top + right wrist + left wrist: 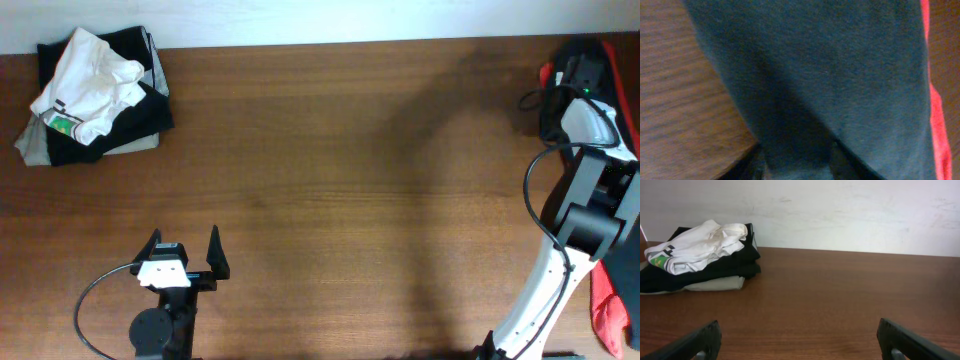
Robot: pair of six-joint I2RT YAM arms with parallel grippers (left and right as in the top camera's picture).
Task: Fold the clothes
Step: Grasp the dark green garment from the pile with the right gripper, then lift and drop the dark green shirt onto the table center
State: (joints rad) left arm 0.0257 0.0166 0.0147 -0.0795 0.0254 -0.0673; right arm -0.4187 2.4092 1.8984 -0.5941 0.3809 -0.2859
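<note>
My right gripper [799, 161] is closing on a black T-shirt [830, 75], whose dark cloth fills the right wrist view; no white letters show. A strip of red-orange cloth [938, 125] runs along its right side. In the overhead view the right wrist [578, 75] is at the table's far right corner and hides the jaws; red cloth [608, 305] hangs off the right edge lower down. My left gripper [185, 255] is open and empty near the front left, its fingers [800, 340] spread over bare wood.
A pile of clothes [95, 95] sits at the back left corner: a crumpled white shirt on folded black and grey ones. It also shows in the left wrist view [700, 255]. A white wall stands behind the brown wooden table [350, 180].
</note>
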